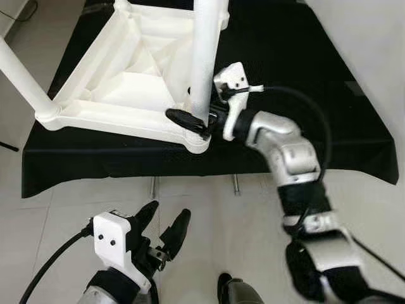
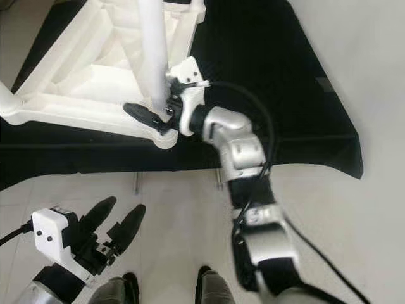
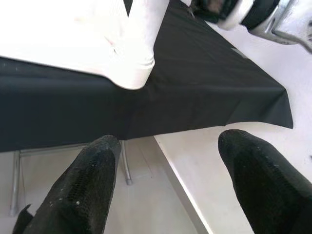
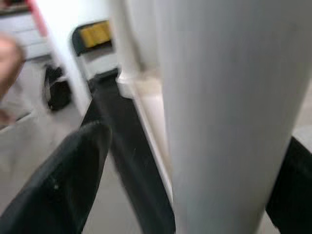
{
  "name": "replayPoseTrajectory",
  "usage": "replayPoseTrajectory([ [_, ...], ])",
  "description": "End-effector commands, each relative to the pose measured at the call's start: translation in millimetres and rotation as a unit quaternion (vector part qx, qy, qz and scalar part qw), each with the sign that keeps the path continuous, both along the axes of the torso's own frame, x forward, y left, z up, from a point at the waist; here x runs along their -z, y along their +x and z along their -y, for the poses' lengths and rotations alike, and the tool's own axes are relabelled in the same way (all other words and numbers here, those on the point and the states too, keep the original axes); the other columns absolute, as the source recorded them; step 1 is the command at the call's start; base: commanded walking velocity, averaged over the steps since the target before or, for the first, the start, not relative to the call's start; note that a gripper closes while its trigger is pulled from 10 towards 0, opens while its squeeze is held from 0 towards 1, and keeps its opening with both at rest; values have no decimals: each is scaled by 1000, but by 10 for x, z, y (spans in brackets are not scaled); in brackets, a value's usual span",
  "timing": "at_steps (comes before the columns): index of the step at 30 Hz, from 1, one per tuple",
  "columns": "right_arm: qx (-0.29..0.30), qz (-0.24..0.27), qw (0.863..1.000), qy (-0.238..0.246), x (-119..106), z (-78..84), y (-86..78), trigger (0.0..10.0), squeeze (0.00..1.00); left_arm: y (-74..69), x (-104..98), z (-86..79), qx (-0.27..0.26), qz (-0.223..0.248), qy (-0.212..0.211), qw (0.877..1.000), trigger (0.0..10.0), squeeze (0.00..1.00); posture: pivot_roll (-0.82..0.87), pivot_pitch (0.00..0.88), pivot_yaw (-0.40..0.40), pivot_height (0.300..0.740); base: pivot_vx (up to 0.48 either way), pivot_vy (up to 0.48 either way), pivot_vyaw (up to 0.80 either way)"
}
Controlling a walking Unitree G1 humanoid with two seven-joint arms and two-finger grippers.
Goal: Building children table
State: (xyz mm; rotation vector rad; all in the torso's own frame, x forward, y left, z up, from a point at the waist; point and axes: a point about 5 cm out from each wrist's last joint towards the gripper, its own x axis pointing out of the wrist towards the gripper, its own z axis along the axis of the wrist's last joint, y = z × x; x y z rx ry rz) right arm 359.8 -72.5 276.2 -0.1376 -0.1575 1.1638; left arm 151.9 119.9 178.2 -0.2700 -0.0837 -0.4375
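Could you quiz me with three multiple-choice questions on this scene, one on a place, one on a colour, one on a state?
1. Where is the right gripper?
A. at the base of a white leg standing on the upturned table
B. down near the floor
C. on the bare cloth, far from the table

2. What colour is the cloth under the table?
A. red
B. black
C. yellow

3. How are the left gripper's fingers?
A. closed on a leg
B. closed on the cloth
C. spread apart, holding nothing

Answers: 1 A, its black fingers sit either side of the leg at the table's near corner. 2 B, the cloth is black in the head and left wrist views. 3 C, the left wrist view shows a wide gap between the fingers with the cloth and floor behind.
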Motion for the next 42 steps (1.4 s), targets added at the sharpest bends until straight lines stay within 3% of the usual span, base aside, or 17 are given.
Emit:
replayPoseTrajectory([
  [1, -66, -9, 997, -28, 88, -123, -50, 10000, 0, -18, 44, -4, -2, -9, 4, 1000, 10000, 0, 79, 238, -61, 740, 0, 0, 0],
  [9, -104, 5, 993, -55, 35, -51, 66, 10000, 0, -42, 34, -15, -5, -10, 4, 1000, 10000, 0, 67, 257, -57, 740, 0, 0, 0],
  [10, -109, 5, 992, -57, 14, -45, 84, 9255, 0, -45, 34, -18, -5, -11, 4, 1000, 10000, 0, 63, 259, -55, 740, 0, 0, 0],
  [11, -120, 3, 991, -58, -14, -33, 105, 0, 0, -51, 35, -20, -5, -11, 4, 1000, 10000, 0, 62, 263, -54, 740, 0, 0, 0],
  [16, -149, 5, 987, -61, -62, 8, 150, 0, 0, -64, 41, -22, -5, -14, 4, 1000, 10000, 0, 58, 266, -49, 740, 0, 0, 0],
  [24, -114, 18, 992, -49, -80, 84, 218, 0, 0, -81, 43, -24, -6, -16, 3, 1000, 10000, 0, 48, 269, -48, 740, 0, 0, 0],
  [28, -28, 12, 999, -21, 10, 251, 257, 0, 0, -76, 45, -28, -6, -16, 2, 1000, 10000, 0, 30, 270, -43, 740, 0, 0, 0],
  [30, -2, -2, 1000, -12, 66, 262, 263, 0, 0, -76, 46, -27, -6, -17, 2, 1000, 10000, 0, 29, 269, -44, 740, 0, 0, 0],
  [31, 56, -19, 998, -13, 211, 246, 242, 0, 0, -79, 47, -23, -5, -17, 1, 1000, 10000, 0, 28, 268, -49, 740, 0, 0, 0],
  [34, 96, -28, 995, -15, 310, 240, 220, 0, 0, -80, 48, -22, -5, -16, 1, 1000, 10000, 0, 27, 267, -55, 740, 0, 0, 0],
  [35, 246, -36, 968, -28, 556, 190, 113, 0, 0, -78, 50, -22, -6, -16, 1, 1000, 10000, 0, 24, 267, -56, 740, 0, 0, 0],
  [37, 352, -55, 933, -41, 932, -47, -333, 0, 0, -58, 45, -22, -6, -13, 0, 1000, 10000, 0, 8, 263, -49, 740, 0, 0, 0],
  [38, 352, -55, 933, -41, 932, -47, -333, 0, 0, -58, 45, -22, -6, -13, 0, 1000, 10000, 0, 8, 263, -49, 740, 0, 0, 0],
  [39, 349, -74, 934, -33, 991, -214, -444, 0, 0, -42, 45, -18, -5, -11, 0, 1000, 10000, 0, 4, 262, -42, 740, 0, 0, 0],
  [40, 349, -74, 934, -33, 991, -214, -444, 0, 0, -42, 45, -18, -5, -11, 0, 1000, 10000, 0, 4, 262, -42, 740, 0, 0, 0],
  [41, 321, -65, 944, -24, 953, -372, -449, 0, 0, -24, 53, -10, -3, -10, 0, 1000, 10000, 0, 8, 244, -40, 740, 0, 0, 0],
  [42, 321, -65, 944, -24, 953, -372, -449, 0, 0, -24, 53, -10, -3, -10, 0, 1000, 10000, 0, 8, 244, -40, 740, 0, 0, 0],
])
